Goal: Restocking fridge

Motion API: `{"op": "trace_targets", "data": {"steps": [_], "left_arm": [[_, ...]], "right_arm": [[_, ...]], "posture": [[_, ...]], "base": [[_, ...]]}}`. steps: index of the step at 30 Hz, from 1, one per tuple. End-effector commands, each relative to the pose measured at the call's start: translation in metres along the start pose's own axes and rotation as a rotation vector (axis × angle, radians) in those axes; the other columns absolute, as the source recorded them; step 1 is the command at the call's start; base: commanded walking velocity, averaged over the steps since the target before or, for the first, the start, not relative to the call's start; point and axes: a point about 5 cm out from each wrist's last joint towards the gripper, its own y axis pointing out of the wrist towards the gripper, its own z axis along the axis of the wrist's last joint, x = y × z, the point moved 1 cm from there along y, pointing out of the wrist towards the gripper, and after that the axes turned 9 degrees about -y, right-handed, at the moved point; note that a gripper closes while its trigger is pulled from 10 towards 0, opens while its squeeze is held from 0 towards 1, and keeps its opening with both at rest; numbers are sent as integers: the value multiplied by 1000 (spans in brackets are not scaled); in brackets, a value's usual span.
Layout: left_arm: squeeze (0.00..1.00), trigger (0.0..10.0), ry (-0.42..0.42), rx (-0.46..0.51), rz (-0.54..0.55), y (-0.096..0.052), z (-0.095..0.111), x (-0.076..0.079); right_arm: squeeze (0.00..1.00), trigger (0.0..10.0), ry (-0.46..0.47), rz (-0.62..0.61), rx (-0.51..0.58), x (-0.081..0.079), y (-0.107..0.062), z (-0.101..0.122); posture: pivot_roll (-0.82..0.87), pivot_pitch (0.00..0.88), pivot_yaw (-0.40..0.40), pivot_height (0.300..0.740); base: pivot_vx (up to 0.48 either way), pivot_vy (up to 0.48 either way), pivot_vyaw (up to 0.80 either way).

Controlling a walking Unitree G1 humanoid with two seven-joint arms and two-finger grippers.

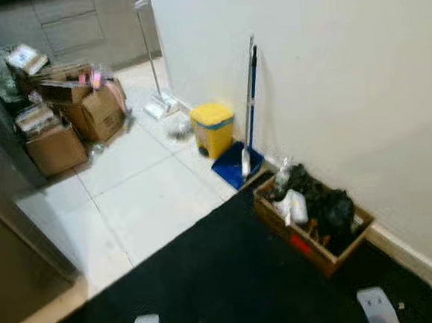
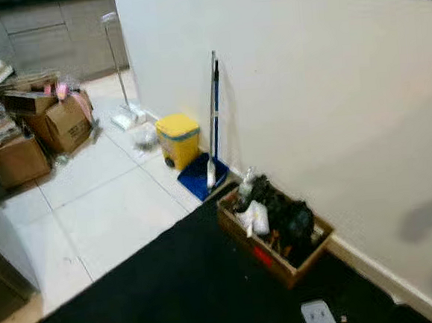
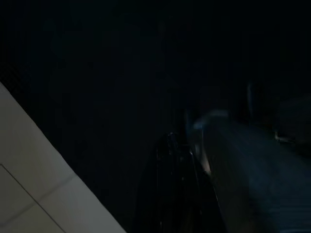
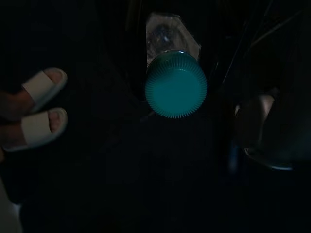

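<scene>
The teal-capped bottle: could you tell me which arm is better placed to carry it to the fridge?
Right, probably: the teal-capped bottle sits right in front of that wrist camera, apparently held, while the left wrist view shows none.

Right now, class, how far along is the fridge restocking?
Done: little that can be judged; the brown cardboard box by the wall holds supplies. In hand: a clear bottle with a teal ribbed cap sits close before the right wrist camera, seemingly carried. Left: reaching the fridge and shelving it.
</scene>
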Motion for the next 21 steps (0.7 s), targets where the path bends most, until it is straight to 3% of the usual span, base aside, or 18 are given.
{"op": "trace_targets", "data": {"steps": [1,21], "left_arm": [[0,10000,-1,-14,0,0,-3,1],[0,10000,-4,-10,-4,0,-2,2]], "right_arm": [[0,10000,11,-7,1,4,0,-1],[0,10000,7,4,0,2,0,-3]], "posture": [[-34,0,1,740],[-37,0,1,740]], "base": [[382,0,0],[375,0,0]]}}
